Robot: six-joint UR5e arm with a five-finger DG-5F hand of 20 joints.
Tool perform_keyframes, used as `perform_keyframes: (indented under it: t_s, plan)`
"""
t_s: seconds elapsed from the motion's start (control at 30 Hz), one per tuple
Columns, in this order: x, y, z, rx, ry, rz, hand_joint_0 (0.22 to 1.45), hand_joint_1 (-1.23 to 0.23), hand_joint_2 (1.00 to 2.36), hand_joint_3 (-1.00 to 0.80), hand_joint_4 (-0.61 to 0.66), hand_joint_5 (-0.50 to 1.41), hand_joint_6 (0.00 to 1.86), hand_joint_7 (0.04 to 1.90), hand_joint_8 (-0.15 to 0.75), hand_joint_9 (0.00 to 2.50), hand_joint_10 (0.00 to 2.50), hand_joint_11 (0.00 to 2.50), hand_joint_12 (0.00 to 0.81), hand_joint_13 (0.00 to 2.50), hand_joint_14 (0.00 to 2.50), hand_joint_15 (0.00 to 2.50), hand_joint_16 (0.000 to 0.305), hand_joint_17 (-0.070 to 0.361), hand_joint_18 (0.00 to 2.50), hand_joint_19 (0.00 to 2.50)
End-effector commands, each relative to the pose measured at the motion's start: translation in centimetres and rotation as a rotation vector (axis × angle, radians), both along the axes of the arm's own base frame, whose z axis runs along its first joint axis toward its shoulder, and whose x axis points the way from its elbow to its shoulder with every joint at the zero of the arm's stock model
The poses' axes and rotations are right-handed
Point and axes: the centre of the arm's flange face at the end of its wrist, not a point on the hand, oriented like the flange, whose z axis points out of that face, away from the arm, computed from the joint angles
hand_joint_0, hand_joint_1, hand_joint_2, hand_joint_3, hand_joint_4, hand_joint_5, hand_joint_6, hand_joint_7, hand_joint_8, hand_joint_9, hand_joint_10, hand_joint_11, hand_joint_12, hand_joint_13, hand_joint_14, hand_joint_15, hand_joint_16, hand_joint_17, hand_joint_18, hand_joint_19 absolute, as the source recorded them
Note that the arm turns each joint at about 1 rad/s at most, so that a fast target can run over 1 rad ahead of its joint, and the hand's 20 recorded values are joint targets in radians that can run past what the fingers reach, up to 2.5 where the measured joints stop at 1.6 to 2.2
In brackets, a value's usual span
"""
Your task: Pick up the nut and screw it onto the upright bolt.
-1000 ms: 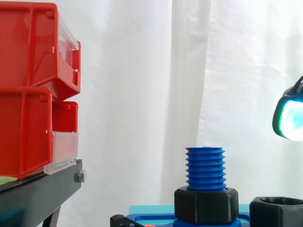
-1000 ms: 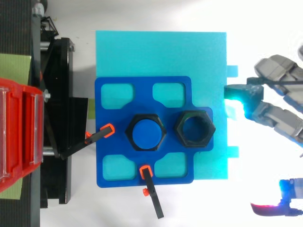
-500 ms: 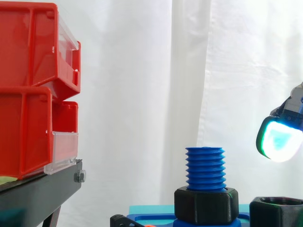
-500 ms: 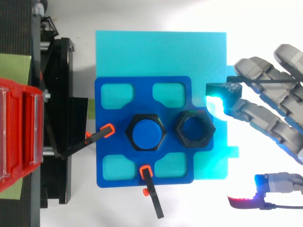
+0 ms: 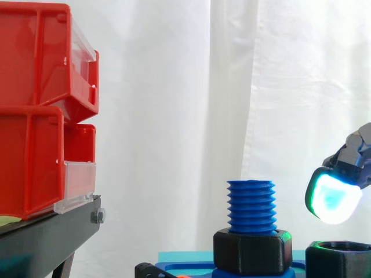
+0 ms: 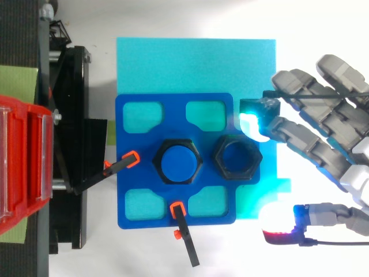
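Note:
A blue threaded bolt (image 5: 251,205) stands upright in a blue fixture plate (image 6: 173,101), with a black hex collar (image 5: 252,250) round its foot. To its right the loose black nut (image 6: 237,157) sits in the plate, and its top edge shows low in the side view (image 5: 339,260). My hand (image 6: 340,144) comes in from the right, open, with fingers spread and nothing in it. One glowing fingertip (image 6: 252,123) hovers just above and behind the nut's right edge, apart from it. The thumb tip (image 6: 277,222) glows near the plate's front right corner.
The blue plate lies on a cyan base (image 6: 196,63). Two black clamps with orange tips (image 6: 124,163) (image 6: 183,231) hold the plate at its left and front. Stacked red bins (image 5: 35,110) stand on a black stand (image 6: 72,144) at the left.
The hand has moved left and down towards the loose nut. Its cyan fingertip went from off the base's right edge to just beside the nut.

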Motion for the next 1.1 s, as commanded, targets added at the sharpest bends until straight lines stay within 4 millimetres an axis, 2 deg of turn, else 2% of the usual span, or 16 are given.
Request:
perform_keyframes:
  t_s: [0.0, 0.2, 1.07]
  plan:
    - [0.2, -0.2, -0.1, 0.008, -0.011, -0.005, 0.34, -0.56, 1.00, -0.50, 0.25, -0.25, 0.50, 0.72, 0.333, 0.22, 0.00, 0.00, 0.490, 0.35, 0.00, 0.00, 0.071, 0.160, 0.17, 0.00]
    - [0.9, -0.2, -1.4, 0.023, -0.033, -0.014, 0.35, -0.55, 1.00, -0.50, 0.25, -0.25, 0.50, 0.72, 0.329, 0.22, 0.00, 0.00, 0.485, 0.35, 0.00, 0.00, 0.070, 0.158, 0.17, 0.00]
    - [1.3, -1.6, -2.2, 0.021, -0.028, -0.035, 0.37, -0.54, 1.00, -0.50, 0.25, -0.25, 0.50, 0.72, 0.323, 0.23, 0.00, 0.00, 0.474, 0.37, 0.00, 0.00, 0.068, 0.152, 0.19, 0.00]
